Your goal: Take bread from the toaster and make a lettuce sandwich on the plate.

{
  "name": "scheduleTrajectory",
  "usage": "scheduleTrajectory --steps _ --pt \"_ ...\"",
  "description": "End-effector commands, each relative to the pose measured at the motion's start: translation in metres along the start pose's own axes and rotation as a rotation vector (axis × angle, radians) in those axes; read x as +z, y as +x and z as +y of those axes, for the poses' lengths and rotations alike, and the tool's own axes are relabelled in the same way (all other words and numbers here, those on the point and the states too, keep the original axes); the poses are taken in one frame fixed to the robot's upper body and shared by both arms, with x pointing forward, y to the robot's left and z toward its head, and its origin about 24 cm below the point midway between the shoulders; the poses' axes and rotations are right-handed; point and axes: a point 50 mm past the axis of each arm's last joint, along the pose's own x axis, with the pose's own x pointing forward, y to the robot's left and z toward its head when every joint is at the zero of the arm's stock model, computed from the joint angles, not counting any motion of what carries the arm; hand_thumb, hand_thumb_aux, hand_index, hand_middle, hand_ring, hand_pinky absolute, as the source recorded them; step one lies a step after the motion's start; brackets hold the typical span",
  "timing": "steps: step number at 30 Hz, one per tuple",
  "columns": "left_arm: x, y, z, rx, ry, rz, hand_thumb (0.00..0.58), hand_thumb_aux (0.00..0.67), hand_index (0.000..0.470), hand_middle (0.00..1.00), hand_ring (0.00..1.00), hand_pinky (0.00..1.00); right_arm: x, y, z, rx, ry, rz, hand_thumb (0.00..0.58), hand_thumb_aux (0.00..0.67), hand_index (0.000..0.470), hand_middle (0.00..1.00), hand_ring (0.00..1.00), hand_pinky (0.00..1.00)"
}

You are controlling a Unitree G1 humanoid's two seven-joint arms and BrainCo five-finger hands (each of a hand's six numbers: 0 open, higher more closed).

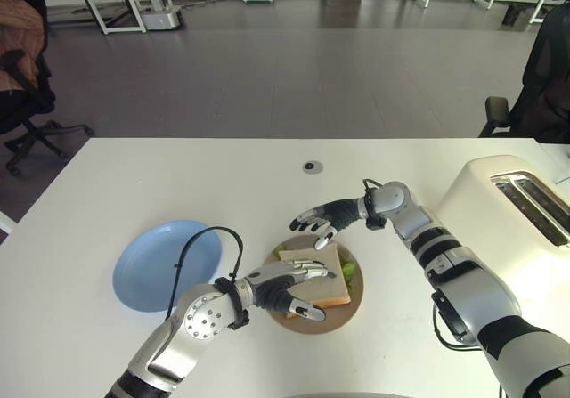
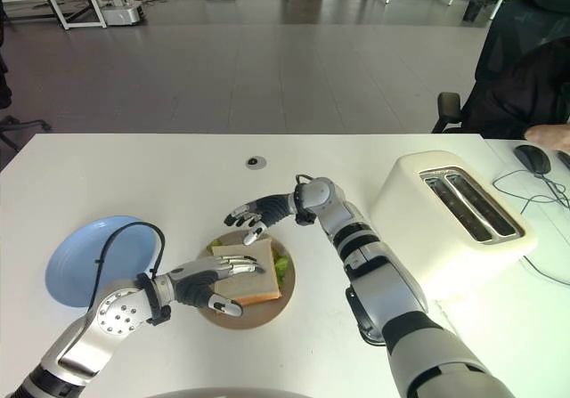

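arms [image 1: 198, 320]: silver and black | fingers [image 1: 313, 213]: silver, black-tipped | cable [image 1: 214, 230]: black

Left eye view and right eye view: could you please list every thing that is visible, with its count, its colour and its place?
Rectangular table: one, white, under everything.
Round flat plate: one, light blue, table left.
Round brown plate: one, brown, table middle, right of the blue one, apart from it.
Square bread slice: one seen, pale, on the brown plate.
Lettuce leaves: some, green, under the bread, peeking out at its right edge.
Two-slot toaster: one, white, table right.
Small round table insert: one, grey, far middle of the table.
Computer mouse: one, black, far right, behind the toaster.
Left hand: one, black and silver, over the bread.
Right hand: one, black and silver, open, above the brown plate's far edge.
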Motion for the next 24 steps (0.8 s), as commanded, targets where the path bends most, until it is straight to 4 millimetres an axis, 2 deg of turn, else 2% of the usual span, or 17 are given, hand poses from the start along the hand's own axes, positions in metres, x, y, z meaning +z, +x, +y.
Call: scheduleTrajectory --steps 1,10,13,16,19,21,24 --pt "-0.017 0.002 -0.029 -0.152 -0.053 0.085 0.0 0.0 0.0 0.0 0.0 0.0 0.036 -0.015 -0.036 -0.114 -0.025 -0.086 0.0 0.0 0.0 0.0 0.0 0.0" --pt "-0.028 0.005 -0.042 -0.231 -0.076 0.14 0.0 0.0 0.0 0.0 0.0 0.0 0.121 -0.071 -0.108 -0.391 -0.06 -0.267 0.0 0.0 0.0 0.0 0.0 0.0" --pt "-0.03 0.003 -0.045 -0.255 -0.096 0.153 0.0 0.0 0.0 0.0 0.0 0.0 0.136 -0.087 -0.12 -0.461 -0.06 -0.302 0.0 0.0 0.0 0.0 0.0 0.0" --pt "-0.029 0.002 -0.044 -0.257 -0.1 0.158 0.0 0.0 0.0 0.0 0.0 0.0 0.137 -0.098 -0.124 -0.493 -0.047 -0.323 0.0 0.0 0.0 0.0 0.0 0.0" --pt "-0.024 0.001 -0.032 -0.202 -0.093 0.152 0.0 0.0 0.0 0.0 0.0 0.0 0.129 -0.104 -0.123 -0.487 -0.015 -0.33 0.0 0.0 0.0 0.0 0.0 0.0" --pt "-0.018 -0.003 -0.011 -0.101 -0.101 0.14 0.0 0.0 0.0 0.0 0.0 0.0 0.121 -0.105 -0.12 -0.478 0.006 -0.327 0.0 0.0 0.0 0.0 0.0 0.0" --pt "-0.003 -0.013 0.033 0.118 -0.146 0.072 0.0 0.0 0.0 0.0 0.0 0.0 0.11 -0.109 -0.114 -0.465 0.028 -0.321 0.0 0.0 0.0 0.0 0.0 0.0"
